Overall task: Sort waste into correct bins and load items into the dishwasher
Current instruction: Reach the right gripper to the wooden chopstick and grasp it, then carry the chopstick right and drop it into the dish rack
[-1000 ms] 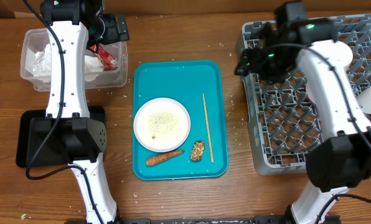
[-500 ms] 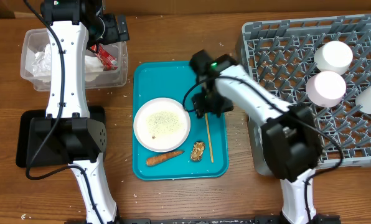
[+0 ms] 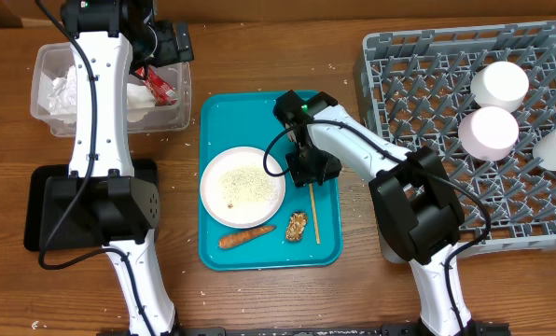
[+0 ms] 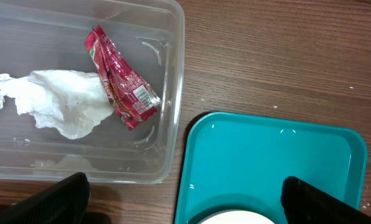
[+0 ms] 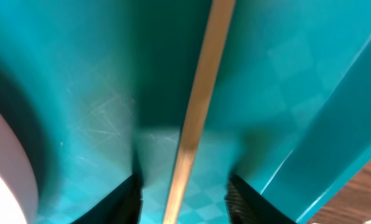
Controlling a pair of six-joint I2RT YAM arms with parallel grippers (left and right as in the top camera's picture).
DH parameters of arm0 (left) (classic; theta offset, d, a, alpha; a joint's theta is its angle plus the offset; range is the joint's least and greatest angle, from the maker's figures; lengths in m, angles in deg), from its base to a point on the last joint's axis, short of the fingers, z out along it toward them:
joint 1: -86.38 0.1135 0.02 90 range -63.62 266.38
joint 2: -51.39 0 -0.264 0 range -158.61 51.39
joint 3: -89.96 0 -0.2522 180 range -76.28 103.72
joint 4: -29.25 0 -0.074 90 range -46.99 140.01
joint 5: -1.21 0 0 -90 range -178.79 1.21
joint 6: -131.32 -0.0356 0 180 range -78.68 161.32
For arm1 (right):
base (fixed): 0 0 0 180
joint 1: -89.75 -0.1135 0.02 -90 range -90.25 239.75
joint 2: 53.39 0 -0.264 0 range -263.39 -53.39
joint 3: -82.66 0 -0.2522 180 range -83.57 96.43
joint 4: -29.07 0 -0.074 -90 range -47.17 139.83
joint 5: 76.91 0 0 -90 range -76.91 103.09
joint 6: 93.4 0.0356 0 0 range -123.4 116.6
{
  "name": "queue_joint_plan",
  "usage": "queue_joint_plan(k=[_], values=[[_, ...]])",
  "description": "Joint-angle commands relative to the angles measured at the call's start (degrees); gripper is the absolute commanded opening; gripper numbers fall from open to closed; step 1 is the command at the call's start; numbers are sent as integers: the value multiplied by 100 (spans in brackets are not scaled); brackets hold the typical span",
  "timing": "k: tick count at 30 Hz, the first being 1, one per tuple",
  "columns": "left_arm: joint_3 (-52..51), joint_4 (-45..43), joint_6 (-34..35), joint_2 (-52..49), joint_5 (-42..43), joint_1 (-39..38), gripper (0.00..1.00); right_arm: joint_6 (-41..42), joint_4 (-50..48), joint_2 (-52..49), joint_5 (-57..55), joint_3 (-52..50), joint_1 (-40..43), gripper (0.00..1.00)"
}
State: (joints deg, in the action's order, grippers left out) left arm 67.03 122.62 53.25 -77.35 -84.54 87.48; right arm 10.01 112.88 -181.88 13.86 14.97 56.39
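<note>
Teal plastic serving tray (image 3: 250, 117) carries the thin wooden stick (image 3: 313, 213) lying flat, long axis running near edge to far edge, just right of the round white plate (image 3: 243, 187). The right gripper (image 3: 312, 170) straddles it, jaws open either side. The left gripper (image 4: 185, 211), jaws spread wide, hangs by the clear plastic tub (image 4: 173, 74), which holds a crumpled white napkin (image 4: 67, 106) and a red-and-white wrapper (image 4: 120, 81).

The whole counter (image 3: 259, 56) was seen straight down from the overhead camera, from well above. From the left wrist, the clear tub (image 4: 176, 74) and a corner of the teal tray (image 4: 266, 162) were viewed downward from some height. The right wrist view was taken very close above that tray, the wooden stick (image 5: 198, 112) framed between the fingers (image 5: 126, 199). The tray was shared by all three views.
</note>
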Motion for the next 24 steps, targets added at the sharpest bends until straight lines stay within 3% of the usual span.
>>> queue_joint_plan(k=[1,4,7,18,24], values=[[79,-17,52,-4,-20,-37,100,181,-37,-144,-11,-24,-7,36],[79,-17,52,-4,-20,-37,100,345,-37,-142,-24,-22,-7,16],[79,-17,52,-4,-20,-37,100,466,28,-140,28,59,13,4],[79,-17,52,-4,-20,-37,100,417,1464,-107,-120,1996,708,4],[79,-17,52,-4,-20,-37,100,-203,1915,122,-118,3154,1515,4]])
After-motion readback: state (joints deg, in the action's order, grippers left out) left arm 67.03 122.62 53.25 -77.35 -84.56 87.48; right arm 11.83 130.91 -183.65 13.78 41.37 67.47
